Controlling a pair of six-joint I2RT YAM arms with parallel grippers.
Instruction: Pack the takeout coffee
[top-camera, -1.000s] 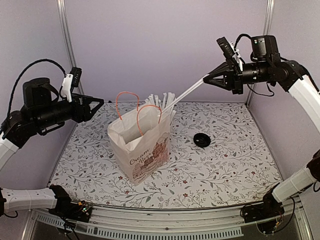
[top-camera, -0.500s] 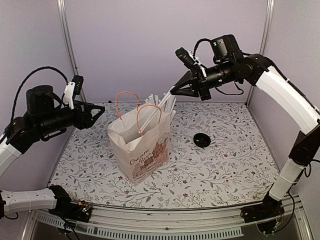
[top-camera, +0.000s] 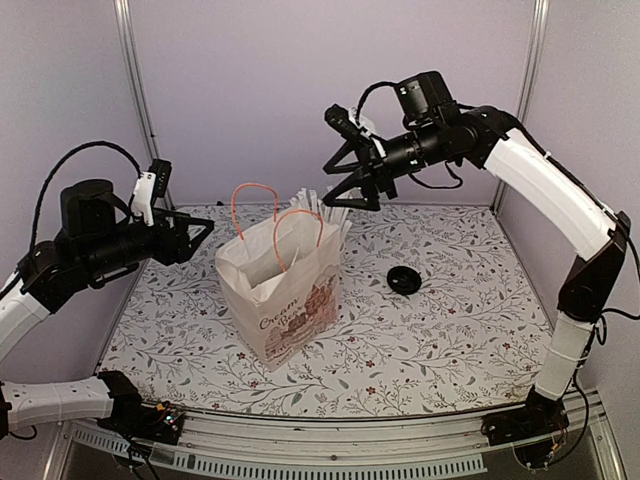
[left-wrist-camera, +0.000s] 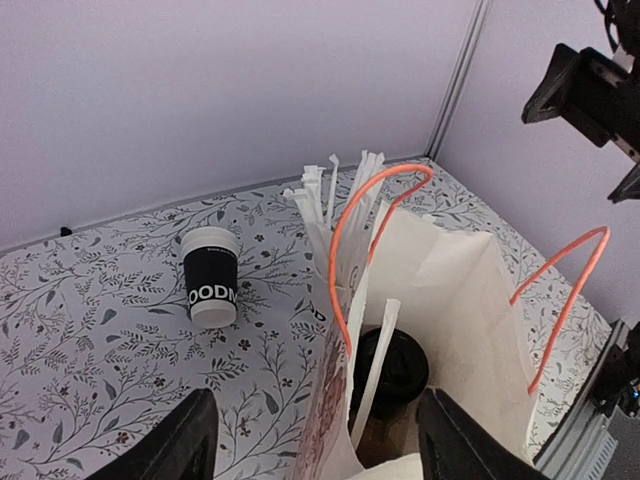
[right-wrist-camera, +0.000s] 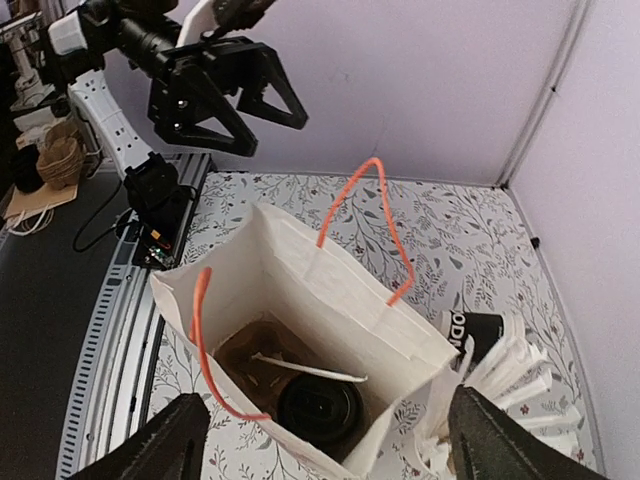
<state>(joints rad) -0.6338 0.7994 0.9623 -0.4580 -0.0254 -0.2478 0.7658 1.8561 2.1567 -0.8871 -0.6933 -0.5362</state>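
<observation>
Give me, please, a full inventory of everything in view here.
paper bag: one, white with orange handles, standing open mid-table
takeout coffee: one, black lid showing, at the bottom of the bag
single wrapped stick: one, white, inside the bag by the coffee
bunch of wrapped sticks: many, white, upright just behind the bag; their holder is hidden
dark cup: one cup or stack, black with white rim and lettering, on the table behind the bag
loose lid: one, black, on the table right of the bag
table: one, white with a floral print
left hand: black, open, empty, left of the bag
right hand: black, open, empty, above the bunch
</observation>
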